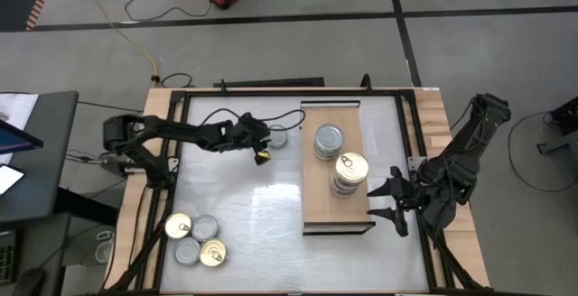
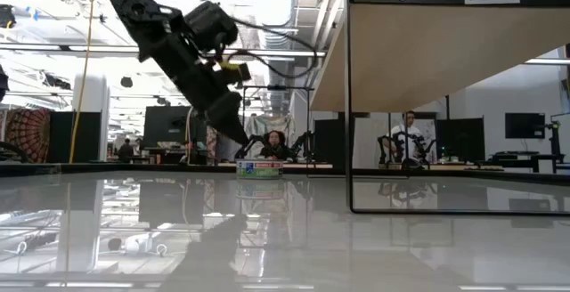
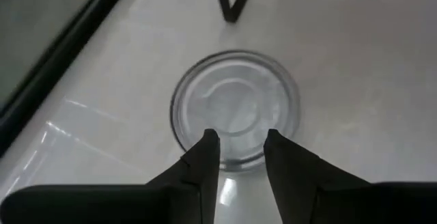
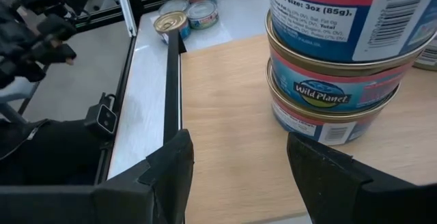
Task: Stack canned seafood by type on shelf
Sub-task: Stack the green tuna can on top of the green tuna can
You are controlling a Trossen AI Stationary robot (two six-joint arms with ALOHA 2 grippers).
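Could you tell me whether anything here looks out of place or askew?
Nothing looks spilled or damaged. The two stacks stand upright on the shelf. One silver-lidded tin sits alone on the tabletop beside the left gripper, apart from the four-tin cluster.

Overhead and table-level cameras share the table (image 1: pixel 244 215); wrist cameras look closely down, the left one perhaps blurred.

Grey-white tabletop (image 1: pixel 244 215) – wooden shelf (image 1: pixel 318 201) with two tin stacks (image 1: pixel 340 162), loose tins (image 1: pixel 194 240) – one lone tin (image 1: pixel 277 137)
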